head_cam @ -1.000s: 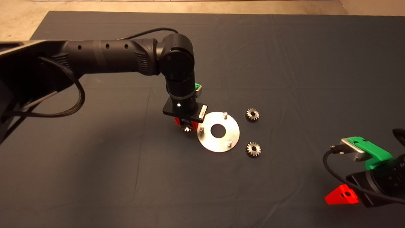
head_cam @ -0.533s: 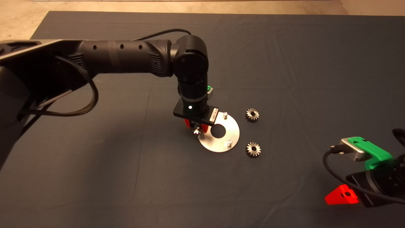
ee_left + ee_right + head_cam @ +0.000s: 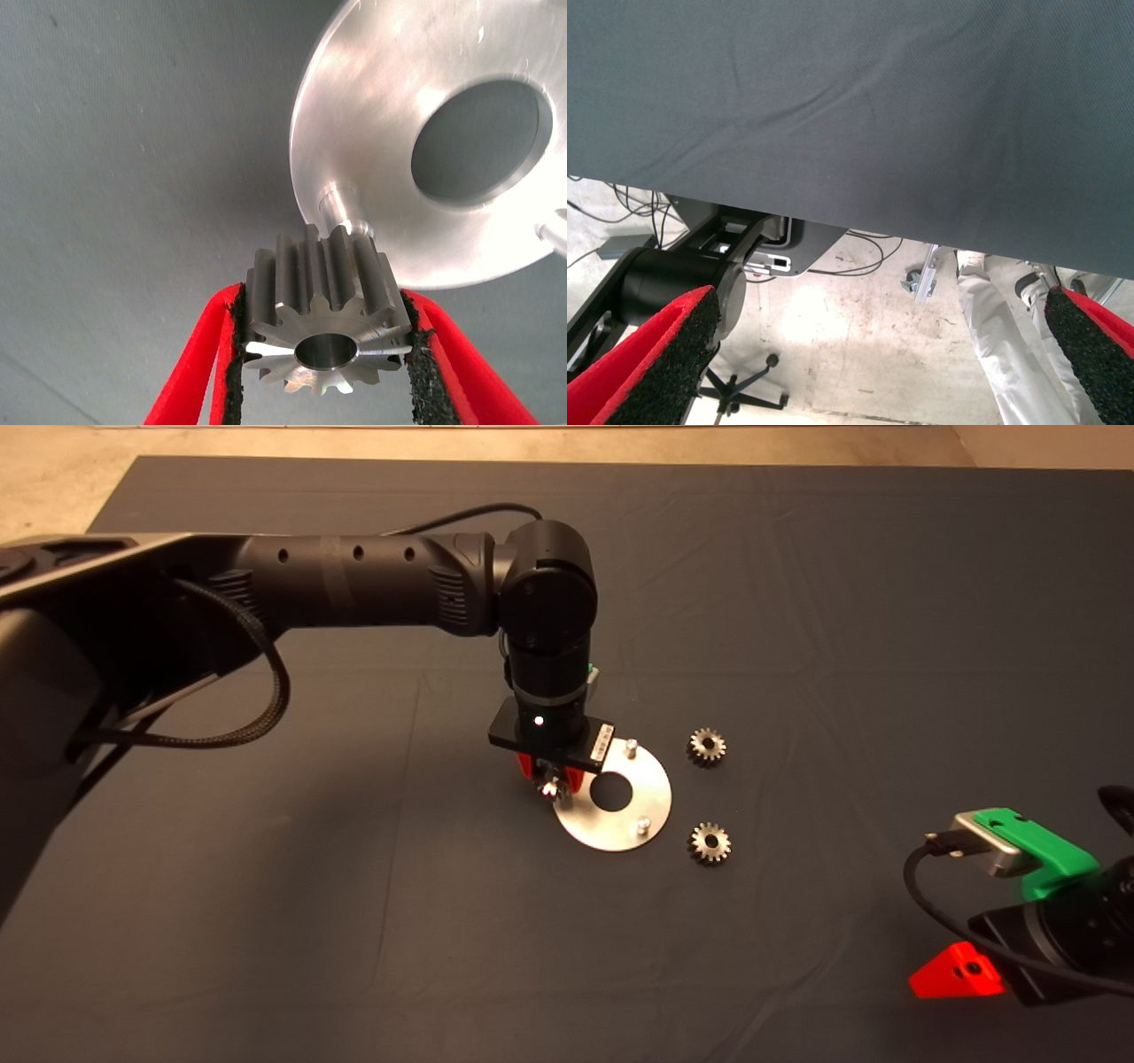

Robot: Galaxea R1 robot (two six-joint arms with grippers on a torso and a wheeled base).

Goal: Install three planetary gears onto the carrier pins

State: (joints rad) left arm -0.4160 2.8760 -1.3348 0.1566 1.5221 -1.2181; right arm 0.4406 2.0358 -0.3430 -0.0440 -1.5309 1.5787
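Since the earlier frame the left gripper [image 3: 552,786] has been carried rightward, from beside the disc [image 3: 620,819] to above its pin [image 3: 341,205] at nine o'clock. A gear [image 3: 326,320] is clamped between the fingers [image 3: 232,350], its bore just short of that pin. The bore should be centred before lowering. Two gears [image 3: 707,747] [image 3: 710,843] lie on the bench [image 3: 266,921] at three o'clock. The right gripper [image 3: 877,354] is parked wide open.
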